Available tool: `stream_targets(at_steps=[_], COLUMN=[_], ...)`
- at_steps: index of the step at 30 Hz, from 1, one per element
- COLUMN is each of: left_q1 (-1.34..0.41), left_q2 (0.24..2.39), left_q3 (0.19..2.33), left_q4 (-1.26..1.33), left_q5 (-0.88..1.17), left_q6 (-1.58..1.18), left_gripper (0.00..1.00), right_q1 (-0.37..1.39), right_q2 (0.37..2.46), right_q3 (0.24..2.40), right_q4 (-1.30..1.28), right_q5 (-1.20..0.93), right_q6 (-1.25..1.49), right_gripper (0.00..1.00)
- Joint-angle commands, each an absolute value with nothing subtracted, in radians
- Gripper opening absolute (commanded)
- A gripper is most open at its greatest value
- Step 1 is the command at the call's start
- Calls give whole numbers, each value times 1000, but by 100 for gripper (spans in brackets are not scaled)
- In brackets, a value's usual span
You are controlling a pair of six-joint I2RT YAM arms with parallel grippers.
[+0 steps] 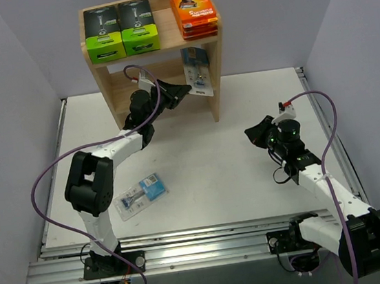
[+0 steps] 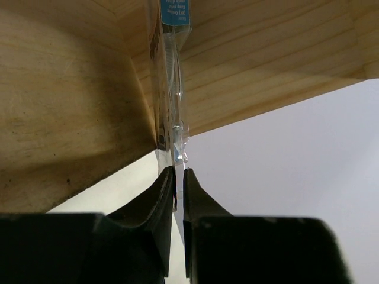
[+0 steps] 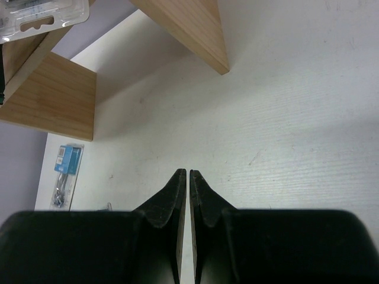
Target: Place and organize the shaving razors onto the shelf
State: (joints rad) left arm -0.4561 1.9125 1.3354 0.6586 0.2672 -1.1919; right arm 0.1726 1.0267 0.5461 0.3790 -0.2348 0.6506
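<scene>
Blister pack (image 2: 172, 89) in left claw (image 2: 179, 171)

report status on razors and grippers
Left gripper shut on blister pack at shelf's middle tier. Right gripper shut, empty. Second pack loose on table. Nothing blocking.

Your left arm (image 1: 111, 150) and right arm (image 1: 323, 184) have white links and black joint housings, each trailed by a purple cable (image 1: 35, 191). Your left tool (image 2: 179, 177) and right tool (image 3: 188, 177) have matte black, tapered fingers (image 2: 159, 198). 1 red spot shows on the right wrist.
</scene>
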Motion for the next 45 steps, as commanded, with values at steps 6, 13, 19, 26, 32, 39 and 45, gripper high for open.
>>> stream_targets(at_steps=[6,13,19,26,32,39,45], left_q1=[-449,-453,-456,-462,-463,-462,-456], left_q2=[1934,1948,1977,2000,2005,2013,2026], left_q3=[1417,1427,1442,1453,1451,1448,1448], left_q4=[727,696,700,695,690,678,655], left_q5=[233,192,186,186,186,192,202], left_q6=[-1236,-1235,-1253,-1259,-1253,-1244,-1215], left_gripper=[4,4,4,4,5,13,37], right_q1=[153,152,147,127,115,106,95], right_q2=[1026,1032,1035,1029,1028,1025,1023], right_q3=[531,522,518,514,511,508,506], right_q4=[426,439,443,439,437,439,433], right_q5=[-258,-258,-262,-275,-285,-293,-299], right_q6=[635,641,638,634,629,629,624], right_gripper=[3,4,4,4,4,4,5])
